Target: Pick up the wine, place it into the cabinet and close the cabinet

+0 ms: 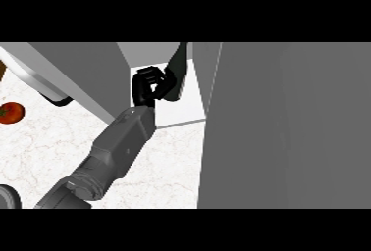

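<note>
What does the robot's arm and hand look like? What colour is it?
One arm shows here. Its forearm is dark grey, thick and boxy with flat faces, with a chunkier ringed part low down near the elbow. At its end sits a black hand with jointed fingers. No cables, stickers or markings show on it.

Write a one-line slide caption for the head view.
Left hand beside the dark wine bottle inside the open cabinet, a tomato left on the counter.
</note>
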Controlling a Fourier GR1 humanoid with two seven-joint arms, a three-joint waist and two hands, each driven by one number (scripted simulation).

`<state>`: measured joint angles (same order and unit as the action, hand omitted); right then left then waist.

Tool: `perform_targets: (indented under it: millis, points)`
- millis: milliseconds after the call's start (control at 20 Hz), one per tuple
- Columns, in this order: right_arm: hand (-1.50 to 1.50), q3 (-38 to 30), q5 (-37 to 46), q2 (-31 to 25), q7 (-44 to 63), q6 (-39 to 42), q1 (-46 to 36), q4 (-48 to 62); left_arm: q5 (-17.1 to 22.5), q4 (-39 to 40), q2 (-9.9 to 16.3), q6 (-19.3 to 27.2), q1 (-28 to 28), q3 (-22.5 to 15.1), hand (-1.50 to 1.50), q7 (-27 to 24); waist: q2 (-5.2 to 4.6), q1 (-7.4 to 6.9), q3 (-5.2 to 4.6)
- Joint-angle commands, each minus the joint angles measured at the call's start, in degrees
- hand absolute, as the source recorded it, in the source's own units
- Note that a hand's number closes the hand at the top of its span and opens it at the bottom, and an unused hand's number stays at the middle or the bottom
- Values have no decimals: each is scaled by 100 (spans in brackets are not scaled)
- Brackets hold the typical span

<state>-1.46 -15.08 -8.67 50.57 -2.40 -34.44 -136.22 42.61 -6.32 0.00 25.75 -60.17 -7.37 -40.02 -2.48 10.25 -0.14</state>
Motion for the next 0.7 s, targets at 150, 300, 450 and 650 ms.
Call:
perform_targets:
  millis: [150,300,450,650]
  points:
    - [-150,-15,-32,53,-30,-22,165,-151,85,121,0,298,-501,41,150,379,-13,-66,2]
    - [-150,-117,-115,-32,-142,129,237,-104,135,188,0,276,-584,92,150,556,-48,-58,7]
    - [-150,-154,-111,-8,-149,71,188,-149,86,267,0,174,-553,70,150,566,-41,-154,3]
    - [-150,-213,-148,-52,-88,102,248,-160,165,315,46,225,-556,192,150,502,-66,-170,2]
